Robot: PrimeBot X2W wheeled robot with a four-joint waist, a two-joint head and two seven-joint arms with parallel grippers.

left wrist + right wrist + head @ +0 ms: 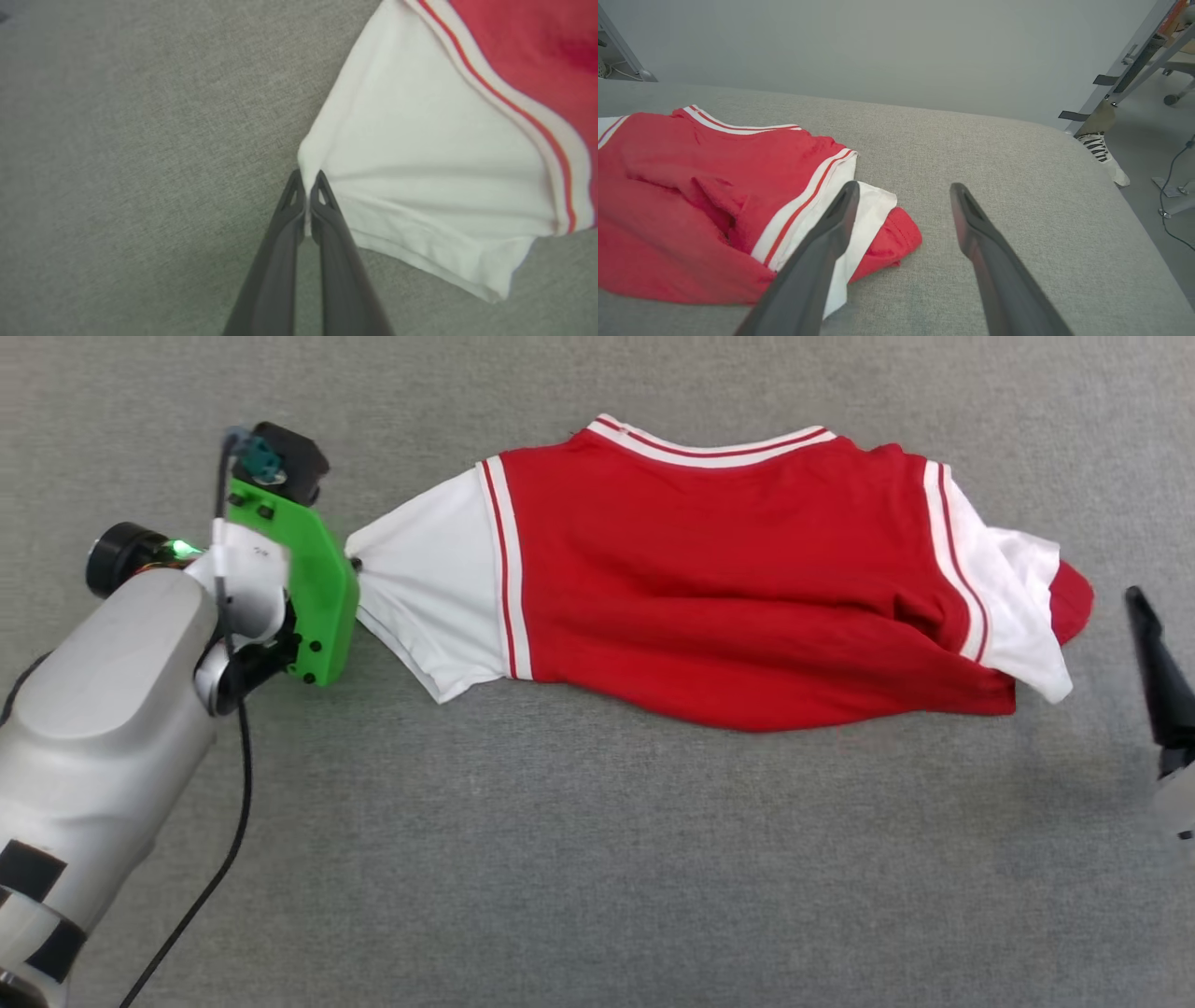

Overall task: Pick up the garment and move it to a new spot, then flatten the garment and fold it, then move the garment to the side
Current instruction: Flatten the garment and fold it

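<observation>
Head view has the garment [709, 588] lying rumpled across the grey cushion [597, 859], with the collar on the far side. Its white sleeve [434, 172] is pinched at the edge by the tightly closed left gripper [307, 179], probably to pull the cloth flat. The right gripper [904, 186] is spread wide and empty, just beside the other, bunched sleeve. A person's shoe [1104, 151] stands beyond the cushion; I judge nothing blocks the pull.
</observation>
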